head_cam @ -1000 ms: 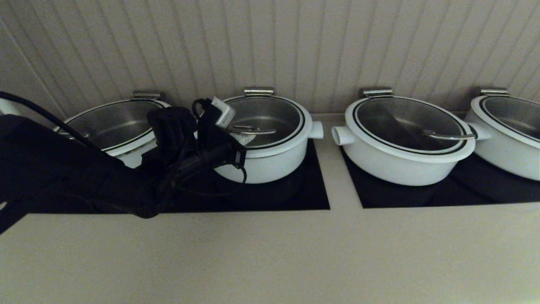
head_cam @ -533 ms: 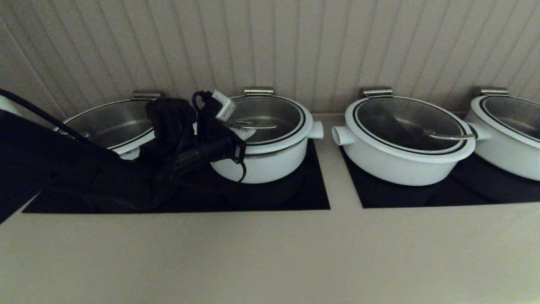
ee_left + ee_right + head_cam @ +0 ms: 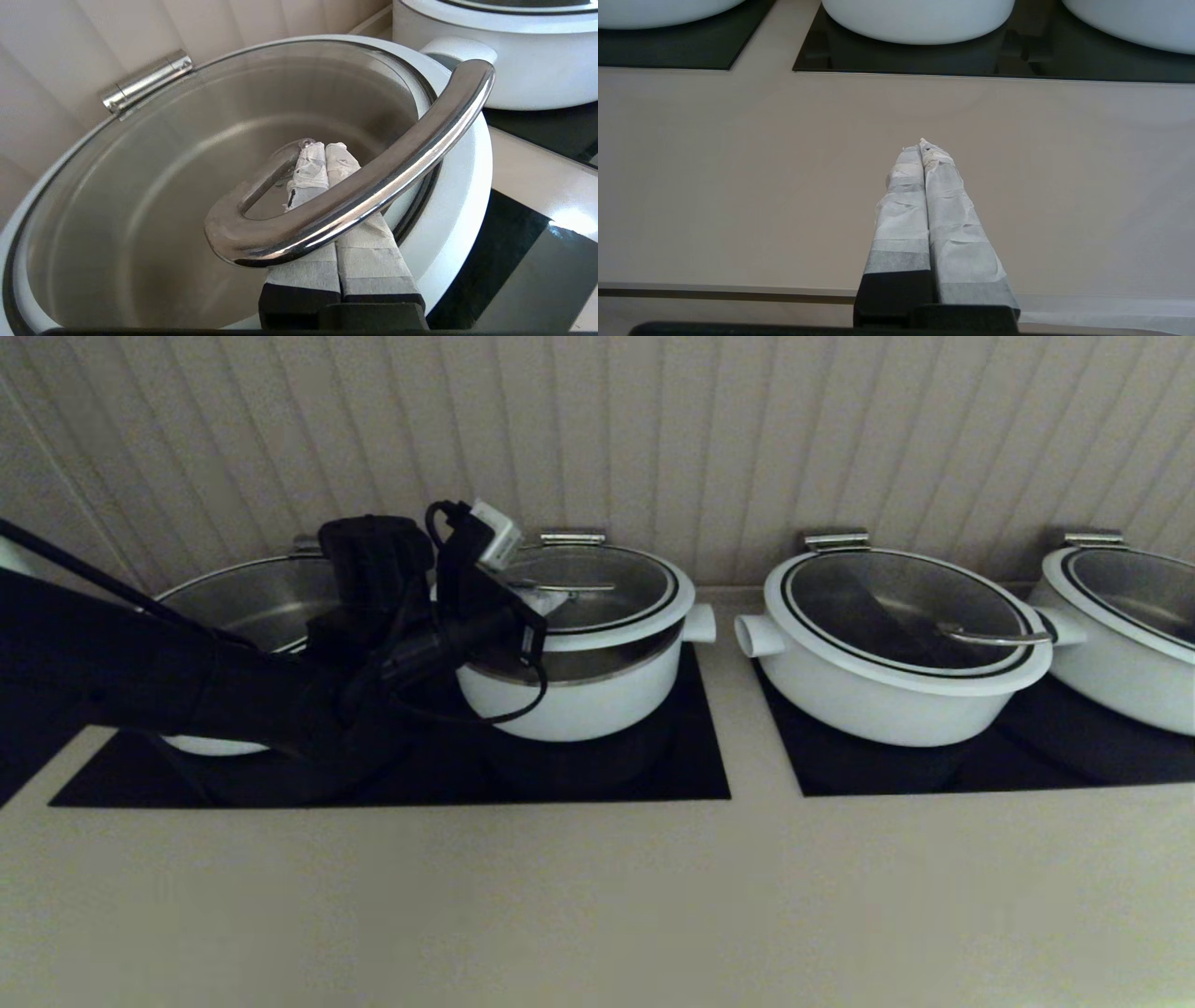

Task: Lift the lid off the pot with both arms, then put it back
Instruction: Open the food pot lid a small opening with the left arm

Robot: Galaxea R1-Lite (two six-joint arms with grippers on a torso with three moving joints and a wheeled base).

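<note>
The lid (image 3: 607, 581) is tilted, its front edge raised off the small white pot (image 3: 579, 700), with a gap showing the steel inside. The back stays by the steel hinge bracket (image 3: 571, 537). My left gripper (image 3: 546, 604) reaches in from the left. In the left wrist view its fingers (image 3: 325, 147) are shut together and hooked under the curved steel handle (image 3: 373, 186), resting on the glass. My right gripper (image 3: 923, 144) is shut and empty, low over the beige counter in front of the pots, and is out of the head view.
Wider white pots with glass lids stand on the left (image 3: 243, 607), the right (image 3: 896, 644) and the far right (image 3: 1120, 625), all on black hob panels (image 3: 695, 756). A ribbed wall (image 3: 709, 439) rises close behind. The beige counter (image 3: 597, 896) runs along the front.
My left arm has risen with its fingers under the handle. The lid's front edge has come up off the pot and a gap has opened under it.
</note>
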